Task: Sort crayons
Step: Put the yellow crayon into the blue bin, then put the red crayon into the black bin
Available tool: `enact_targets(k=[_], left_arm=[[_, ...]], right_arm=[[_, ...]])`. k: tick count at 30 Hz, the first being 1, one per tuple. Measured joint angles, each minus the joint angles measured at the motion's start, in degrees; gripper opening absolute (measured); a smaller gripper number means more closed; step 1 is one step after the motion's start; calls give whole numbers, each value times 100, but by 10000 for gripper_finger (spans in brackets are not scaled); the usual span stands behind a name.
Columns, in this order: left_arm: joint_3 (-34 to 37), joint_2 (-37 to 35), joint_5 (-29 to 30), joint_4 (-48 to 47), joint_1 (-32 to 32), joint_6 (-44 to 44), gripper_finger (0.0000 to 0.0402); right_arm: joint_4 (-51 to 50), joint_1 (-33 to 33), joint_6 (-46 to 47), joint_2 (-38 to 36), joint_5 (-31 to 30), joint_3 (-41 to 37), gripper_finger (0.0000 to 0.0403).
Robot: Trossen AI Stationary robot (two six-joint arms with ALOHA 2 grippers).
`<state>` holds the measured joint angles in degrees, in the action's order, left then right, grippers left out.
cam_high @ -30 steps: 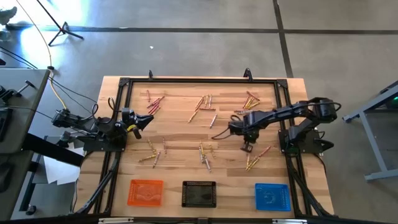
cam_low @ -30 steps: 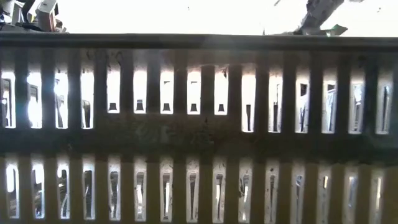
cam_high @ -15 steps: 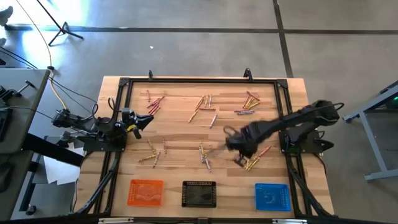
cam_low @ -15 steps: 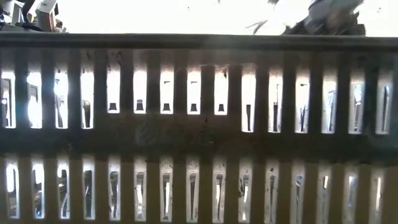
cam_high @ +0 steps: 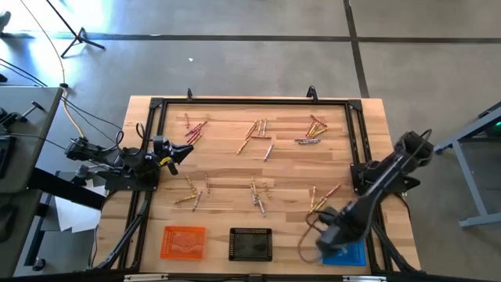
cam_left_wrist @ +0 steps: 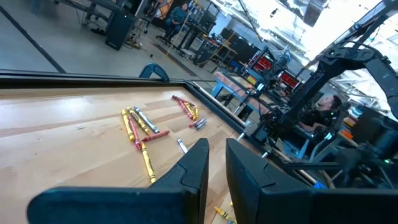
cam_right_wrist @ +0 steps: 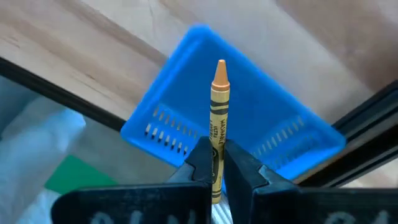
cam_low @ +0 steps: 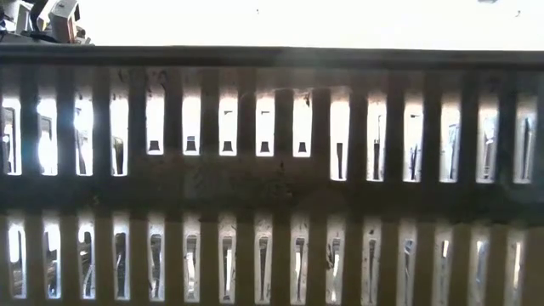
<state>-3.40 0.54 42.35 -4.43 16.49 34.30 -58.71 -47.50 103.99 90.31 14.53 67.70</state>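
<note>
Right arm swung off mid-tabletop, away from crayon clusters, toward near edge. Right tool [cam_right_wrist: 214,163] now above blue tray [cam_high: 351,254], where a second ago it hovered beside yellow crayons right of centre. Yellow-orange crayon [cam_right_wrist: 217,118] pinched between its fingers, tip pointing out over tray. Low view: arm shape gone from upper right corner.

Bare wood [cam_high: 227,168] lies between crayon clusters [cam_high: 257,135].
</note>
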Motion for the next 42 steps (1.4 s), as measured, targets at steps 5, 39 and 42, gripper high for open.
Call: enact_targets(k=[5,39,42], left_arm=[[0,0,0,0,-2,-2,45],[0,0,0,-2,0,-2,45],[0,0,0,0,-2,-2,45]], right_arm=[[-30,-364,643,0,-403,-4,10],[-1886,1321,-3572,-5,-1451,-11,94],[-1887,1756,-3200,-5,-1672,-11,94]])
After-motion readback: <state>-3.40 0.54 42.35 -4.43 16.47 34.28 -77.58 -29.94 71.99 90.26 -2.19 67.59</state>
